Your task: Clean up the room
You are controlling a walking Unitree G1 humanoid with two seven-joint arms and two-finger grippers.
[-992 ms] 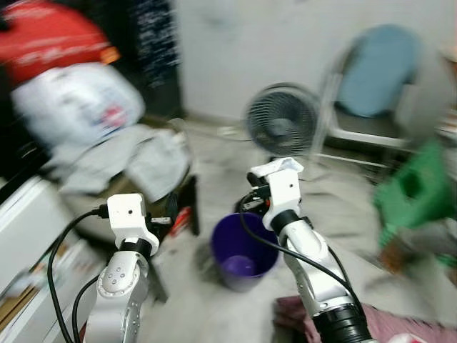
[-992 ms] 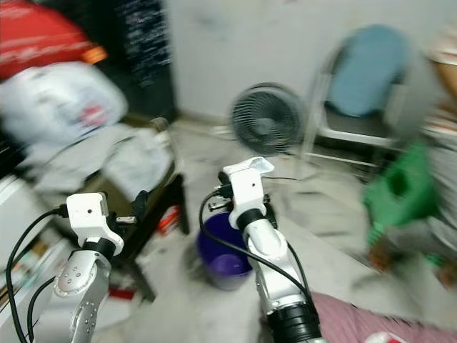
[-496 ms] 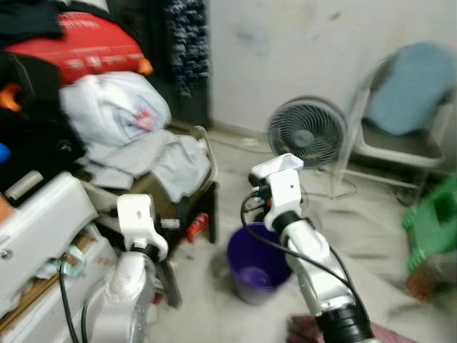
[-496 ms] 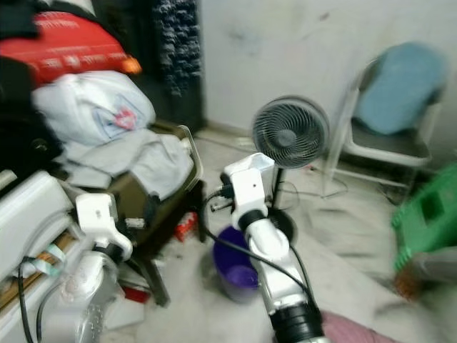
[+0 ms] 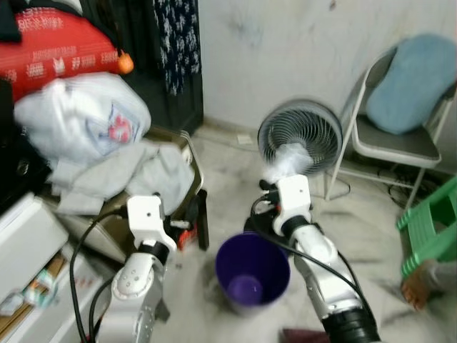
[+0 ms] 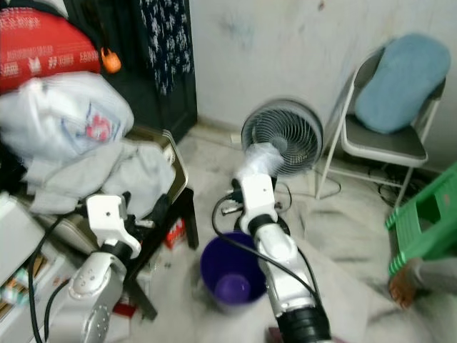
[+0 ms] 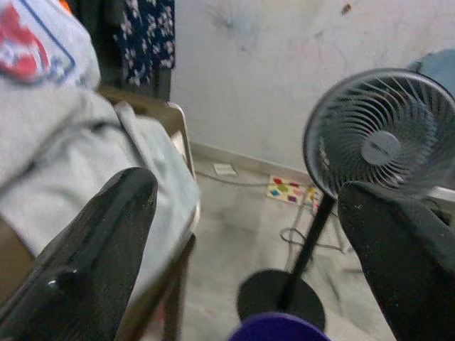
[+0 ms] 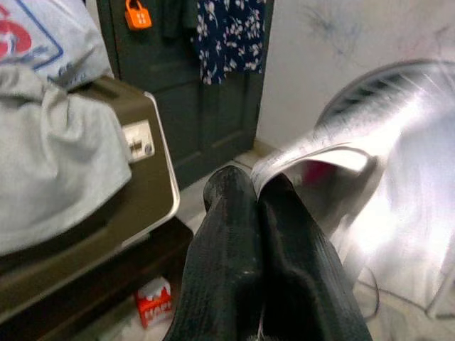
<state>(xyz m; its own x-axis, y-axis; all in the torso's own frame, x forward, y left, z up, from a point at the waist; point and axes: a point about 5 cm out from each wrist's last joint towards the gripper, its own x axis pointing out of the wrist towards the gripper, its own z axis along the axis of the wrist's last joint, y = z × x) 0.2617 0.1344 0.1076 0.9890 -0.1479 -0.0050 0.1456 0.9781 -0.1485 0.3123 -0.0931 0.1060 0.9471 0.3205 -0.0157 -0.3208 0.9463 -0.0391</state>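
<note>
Right gripper (image 8: 257,186) is pinched tight on a clear wrapper (image 8: 370,192), held above the purple bucket (image 5: 252,273). Left gripper (image 7: 249,234) hangs wide open beside that bucket, holding nothing.

We face a scuffed white wall (image 5: 285,43) above a pale marbled floor (image 5: 228,164). A dark door (image 6: 168,64) stands at the left. A standing fan (image 5: 300,136) sits beside 1 folding chair (image 5: 389,139) with a blue cushion (image 5: 414,75), and a green stool (image 5: 432,229) is at the right.
</note>
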